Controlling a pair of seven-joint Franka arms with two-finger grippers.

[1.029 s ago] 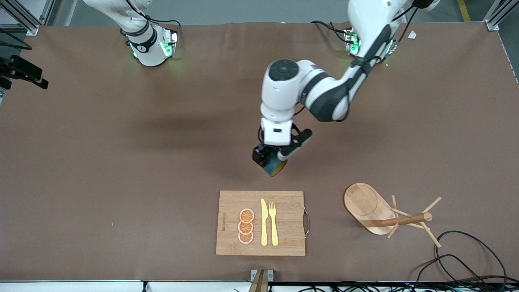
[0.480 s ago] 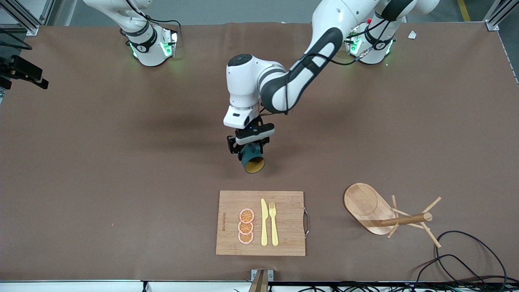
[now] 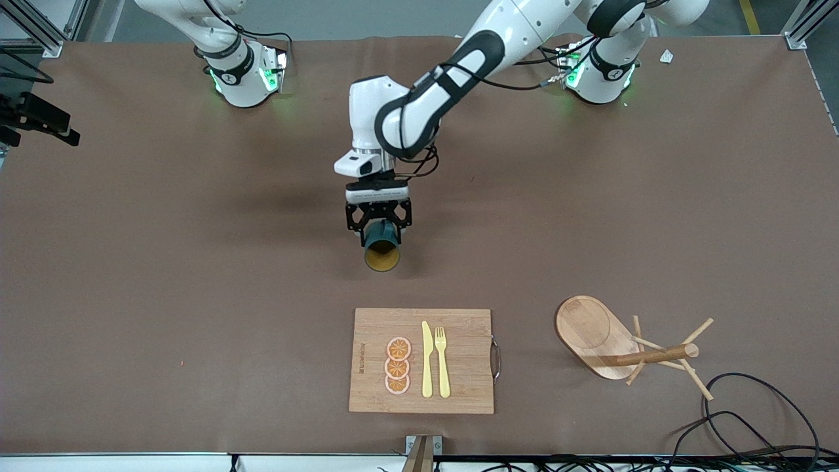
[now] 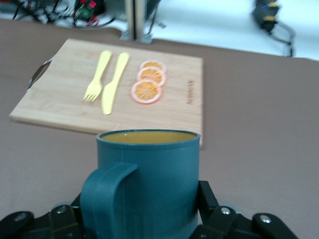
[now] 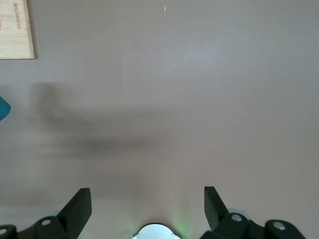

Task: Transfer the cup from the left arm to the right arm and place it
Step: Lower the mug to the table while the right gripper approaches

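The cup (image 3: 381, 248) is a dark teal mug with a tan-yellow inside. It is held on its side in the air, with its mouth toward the front camera, over the bare table mid-way along it. My left gripper (image 3: 379, 226) is shut on it. In the left wrist view the cup (image 4: 147, 179) fills the space between the fingers (image 4: 207, 199), handle toward the camera. My right gripper (image 5: 147, 204) is open and empty over bare table and shows at the left edge of the front view. A sliver of the cup (image 5: 2, 108) shows at the edge of the right wrist view.
A wooden cutting board (image 3: 459, 354) with orange slices (image 3: 398, 366), a yellow knife (image 3: 427, 359) and a fork (image 3: 442, 360) lies nearer the front camera than the cup. A wooden peg rack (image 3: 616, 344) lies toward the left arm's end, with black cables (image 3: 754, 413) beside it.
My left arm has swung the cup toward the right arm's end of the table and turned it so its mouth faces the front camera.
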